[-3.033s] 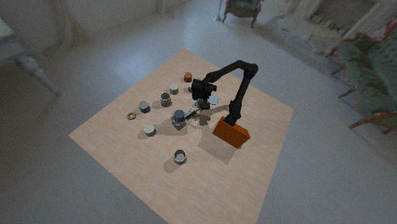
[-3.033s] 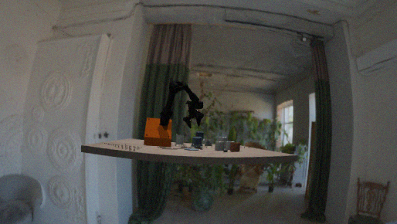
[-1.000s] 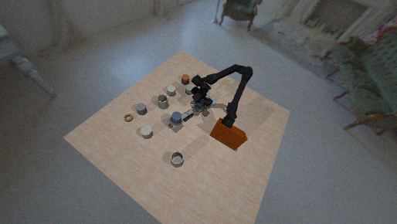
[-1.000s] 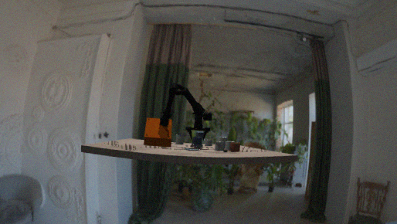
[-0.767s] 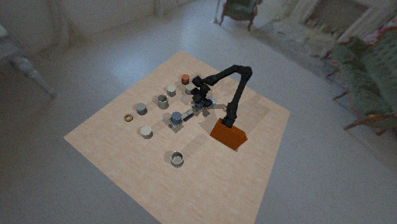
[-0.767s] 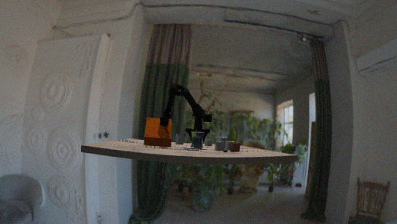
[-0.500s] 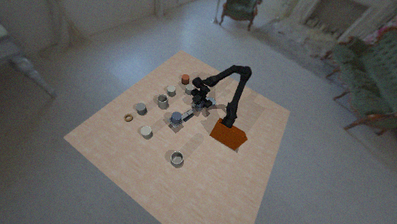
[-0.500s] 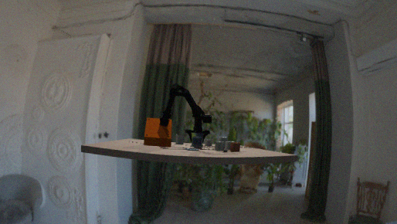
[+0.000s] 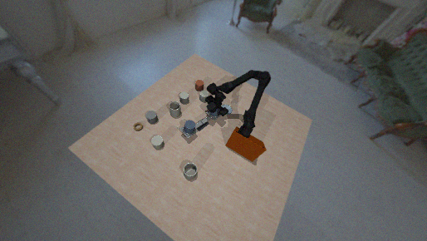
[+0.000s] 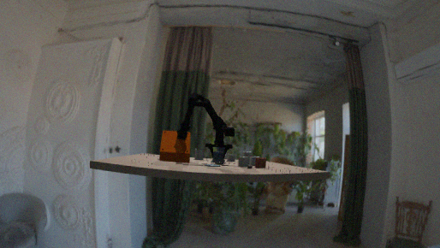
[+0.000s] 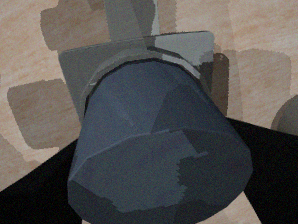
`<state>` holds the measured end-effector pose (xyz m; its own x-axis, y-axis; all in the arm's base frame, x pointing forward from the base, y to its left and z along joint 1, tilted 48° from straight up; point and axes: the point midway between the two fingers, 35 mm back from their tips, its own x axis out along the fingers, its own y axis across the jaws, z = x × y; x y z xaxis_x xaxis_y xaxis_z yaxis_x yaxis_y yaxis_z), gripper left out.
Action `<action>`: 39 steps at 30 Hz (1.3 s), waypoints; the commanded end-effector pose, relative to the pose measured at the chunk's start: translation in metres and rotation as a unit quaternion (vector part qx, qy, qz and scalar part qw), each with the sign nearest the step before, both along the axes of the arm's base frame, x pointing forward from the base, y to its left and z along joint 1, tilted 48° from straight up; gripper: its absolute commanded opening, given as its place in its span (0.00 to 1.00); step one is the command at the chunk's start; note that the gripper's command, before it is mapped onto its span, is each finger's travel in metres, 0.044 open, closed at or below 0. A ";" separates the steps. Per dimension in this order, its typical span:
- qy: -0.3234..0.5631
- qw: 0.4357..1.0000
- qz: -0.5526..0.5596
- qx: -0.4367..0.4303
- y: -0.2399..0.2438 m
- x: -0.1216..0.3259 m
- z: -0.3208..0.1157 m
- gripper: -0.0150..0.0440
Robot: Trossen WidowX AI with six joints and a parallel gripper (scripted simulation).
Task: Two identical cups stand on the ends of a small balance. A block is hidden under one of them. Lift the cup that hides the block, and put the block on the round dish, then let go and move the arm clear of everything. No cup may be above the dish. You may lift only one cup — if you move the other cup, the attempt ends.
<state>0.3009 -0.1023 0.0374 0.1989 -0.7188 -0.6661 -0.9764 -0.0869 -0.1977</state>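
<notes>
One blue-grey cup [image 9: 213, 113] [image 10: 219, 156] [image 11: 155, 110] stands upside down on a square end plate of the balance [image 11: 72, 65] [image 9: 202, 124]. My gripper [image 10: 218, 150] [image 11: 150, 132] is shut on this cup, with a black finger on either side. The cup appears to be still on its plate. The identical other cup [image 9: 189, 126] stands on the opposite end. The pale blue round dish [image 9: 228, 109] lies close beside the gripped cup, partly hidden by the gripper in the top view. The block is not visible.
An orange box [image 9: 246, 145] [image 10: 175, 146] stands by the arm's base. A red cylinder [image 9: 199, 86] [image 10: 260, 162], several grey or whitish cups, including a tall one [image 9: 174, 110] and a front one [image 9: 190, 171], and a brown ring [image 9: 138, 126] are around the balance.
</notes>
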 end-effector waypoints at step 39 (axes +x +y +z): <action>0.001 1.000 0.000 0.012 0.041 -0.002 0.028 0.25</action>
